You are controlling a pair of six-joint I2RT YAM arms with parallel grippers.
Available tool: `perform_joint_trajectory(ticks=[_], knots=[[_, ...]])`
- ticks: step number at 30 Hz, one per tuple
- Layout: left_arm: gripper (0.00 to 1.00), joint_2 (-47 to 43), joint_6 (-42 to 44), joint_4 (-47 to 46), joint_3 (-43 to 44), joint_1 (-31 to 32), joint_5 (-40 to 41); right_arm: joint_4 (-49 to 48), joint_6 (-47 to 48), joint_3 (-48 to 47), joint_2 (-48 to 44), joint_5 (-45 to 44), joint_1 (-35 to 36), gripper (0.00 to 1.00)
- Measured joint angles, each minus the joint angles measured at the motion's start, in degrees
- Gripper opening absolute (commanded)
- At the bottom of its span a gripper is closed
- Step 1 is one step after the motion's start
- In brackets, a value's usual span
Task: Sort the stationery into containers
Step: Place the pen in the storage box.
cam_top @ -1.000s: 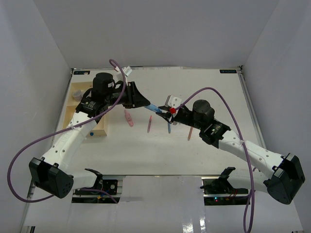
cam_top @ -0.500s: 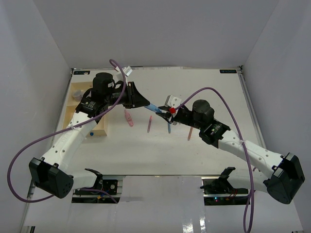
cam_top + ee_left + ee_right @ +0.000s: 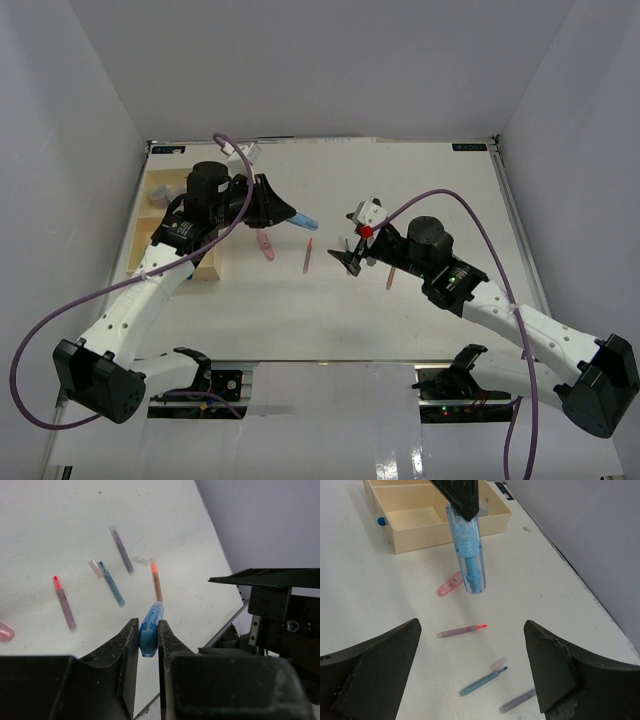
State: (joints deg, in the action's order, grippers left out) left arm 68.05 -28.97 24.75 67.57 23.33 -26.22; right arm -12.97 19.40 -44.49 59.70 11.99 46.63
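Blue pen (image 3: 151, 629) is off the table (image 3: 300, 320), clenched near its rear end between the left gripper's (image 3: 293, 215) fingers (image 3: 129, 640). Its tip sticks out past them, angled down.

In the top view the pen hangs over mid-table. Tray (image 3: 430, 535) lies at its 9 o'clock, well apart, against the left edge.

Right gripper (image 3: 350, 260) sits at the pen's 4 o'clock, near but not touching. Its fingers (image 3: 380, 665) are spread wide and grasp nothing. In the right wrist view the pen points toward the gap between them.

Loose on the table:
- Pink piece (image 3: 450, 584), at the pen's 8 o'clock in the top view, between pen and tray.
- Red-tipped pen (image 3: 65, 609), at the pen's 6 o'clock in the top view.
- Thin blue pen (image 3: 112, 584), with a pale cap (image 3: 94, 566) touching or just beside its end.
- Grey pen (image 3: 122, 550), near the thin blue one.
- Orange-tipped pen (image 3: 157, 582), a small clear cap (image 3: 141, 560) just beside its tip.

All five lie flat and apart from each other. None is in the tray.
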Motion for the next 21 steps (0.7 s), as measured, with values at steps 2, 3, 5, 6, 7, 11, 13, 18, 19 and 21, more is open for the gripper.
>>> perform_joint_trajectory(ticks=[2,3,5,6,7,11,13,18,19,21], knots=[[0.07,-1.0,-0.2,-0.4,-1.6,-0.3,2.9,0.9,-1.1,1.2,-1.8,-1.5,0.0,0.90],[0.05,-1.8,-0.5,-0.7,-2.8,-0.7,4.8,1.4,-1.7,1.9,-3.0,-2.5,0.0,0.90],[0.04,-3.2,-1.3,-1.1,-4.9,-2.2,8.8,2.0,-3.3,3.3,-4.8,-4.5,0.0,0.90],[0.04,-4.2,-1.8,-1.9,-6.3,-3.3,10.8,2.3,-4.4,4.1,-5.8,-5.6,0.0,0.90],[0.04,-5.7,-2.5,-2.6,-8.3,-5.4,12.7,2.5,-5.8,4.9,-6.6,-6.5,0.0,0.90],[0.04,-12.3,-5.2,-4.5,-16.2,-15.3,19.5,2.6,-10.7,8.5,-9.4,-9.2,0.0,0.90],[0.02,-15.4,-6.7,-5.7,-19.3,-19.8,23.3,2.5,-12.7,10.1,-10.1,-9.5,0.0,0.90],[0.02,-21.7,-8.7,-10.1,-25.8,-23.4,34.2,2.4,-16.5,14.1,-11.6,-8.8,0.0,0.90],[0.02,-22.9,-9.0,-11.2,-27.4,-24.0,35.8,2.4,-16.8,14.6,-11.8,-8.7,0.0,0.90],[0.03,-25.3,-9.6,-13.3,-30.5,-25.8,39.9,2.4,-17.8,15.5,-12.1,-8.2,0.0,0.90]])
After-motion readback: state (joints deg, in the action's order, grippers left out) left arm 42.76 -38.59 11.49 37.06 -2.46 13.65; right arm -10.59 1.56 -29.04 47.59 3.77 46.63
